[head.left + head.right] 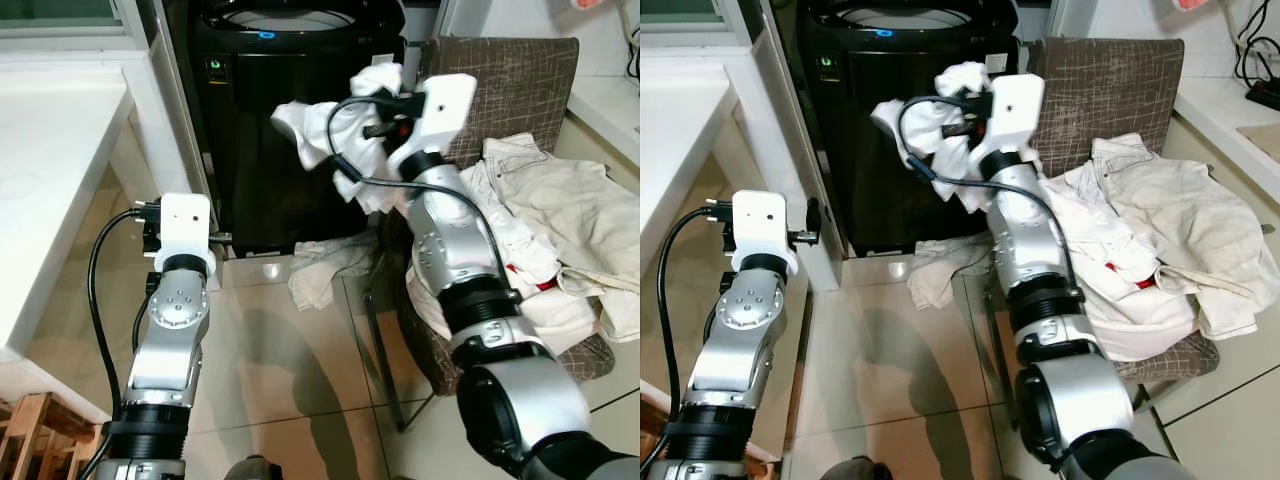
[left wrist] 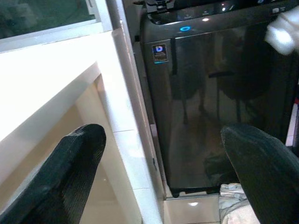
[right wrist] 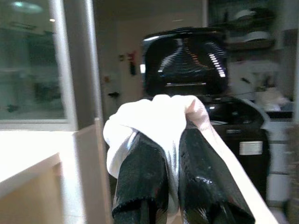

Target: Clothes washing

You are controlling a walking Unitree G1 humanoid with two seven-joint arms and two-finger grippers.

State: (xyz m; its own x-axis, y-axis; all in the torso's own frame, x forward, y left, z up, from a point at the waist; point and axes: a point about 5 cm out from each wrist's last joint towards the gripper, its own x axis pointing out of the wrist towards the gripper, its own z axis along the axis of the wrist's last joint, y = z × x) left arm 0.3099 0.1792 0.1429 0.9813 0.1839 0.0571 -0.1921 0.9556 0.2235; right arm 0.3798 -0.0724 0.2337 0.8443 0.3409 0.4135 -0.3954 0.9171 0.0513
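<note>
Washing machine (image 1: pixel 270 120): black top-loader, lid raised, drum mouth open at its top edge.
Chair (image 1: pixel 520 90): brown, beside the machine's right side; cream clothes heap (image 1: pixel 560 230) piled on its seat.
White garment (image 1: pixel 330 125): pinched in the right gripper (image 3: pixel 173 154), held before the machine's upper front; hanging folds should clear the rim before letting go.
Fallen cloth (image 1: pixel 320 275): on the floor at the machine's base.
Left gripper (image 2: pixel 173 163): fingers spread, empty.
</note>
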